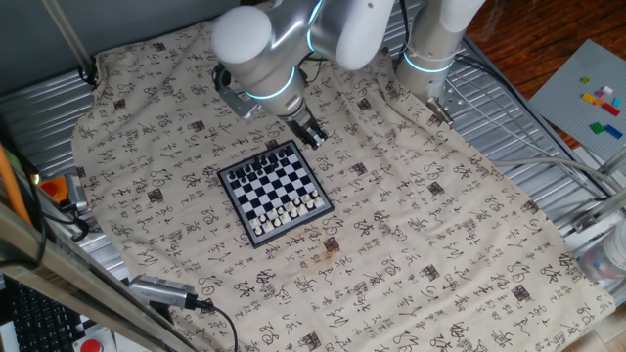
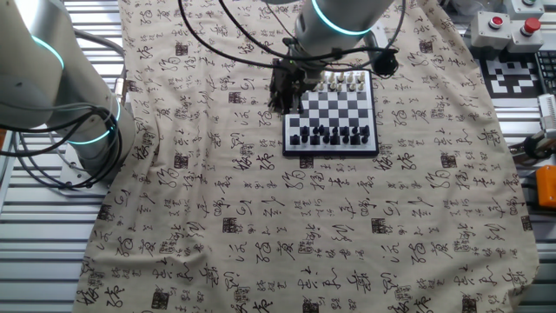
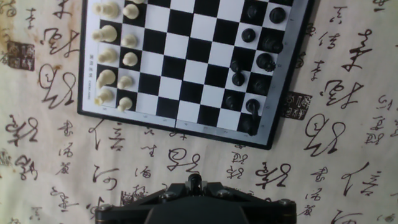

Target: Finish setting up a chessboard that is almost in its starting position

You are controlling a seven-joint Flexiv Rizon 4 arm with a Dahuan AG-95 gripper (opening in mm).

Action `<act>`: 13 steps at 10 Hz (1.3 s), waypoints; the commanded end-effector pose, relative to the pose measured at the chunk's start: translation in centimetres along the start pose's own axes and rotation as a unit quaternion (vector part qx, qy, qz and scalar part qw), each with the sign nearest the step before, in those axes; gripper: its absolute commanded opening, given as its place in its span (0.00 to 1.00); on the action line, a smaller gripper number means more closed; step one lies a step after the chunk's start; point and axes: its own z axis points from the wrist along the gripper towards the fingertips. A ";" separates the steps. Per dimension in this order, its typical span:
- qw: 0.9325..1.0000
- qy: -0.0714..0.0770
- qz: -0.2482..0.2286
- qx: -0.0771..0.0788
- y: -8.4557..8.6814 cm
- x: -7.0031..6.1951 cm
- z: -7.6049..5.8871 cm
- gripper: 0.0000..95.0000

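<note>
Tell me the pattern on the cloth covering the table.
Cream cloth printed all over with black and brown calligraphy characters; it shows best in the hand view.

My arm (image 1: 344,27) reaches in from 12 o'clock in one fixed view, elbow bent, and the wrist (image 1: 262,80) angles down toward 5 o'clock. The tool (image 1: 309,133) hangs low over the surface, pointing downward. In the hand view it sits at 6 o'clock, jaws drawn together at the tip.
</note>
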 end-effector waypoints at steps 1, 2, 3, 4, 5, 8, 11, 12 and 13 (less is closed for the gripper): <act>1.000 0.000 0.016 0.001 0.0 0.2 0.0 0.00; 1.000 0.000 0.019 -0.001 0.0 0.2 0.0 0.00; 1.000 0.002 0.023 -0.002 0.0 0.2 0.0 0.00; 1.000 0.003 0.027 -0.003 0.0 0.2 0.0 0.00; 0.999 0.002 0.038 -0.003 0.0 0.2 0.0 0.00; 0.999 -0.006 0.049 -0.003 0.0 0.2 0.0 0.00; 0.998 -0.007 0.061 -0.009 0.0 0.2 0.0 0.00; 0.998 -0.006 0.061 -0.010 0.0 0.2 0.0 0.00; 0.998 -0.008 0.057 -0.011 0.0 0.2 0.0 0.00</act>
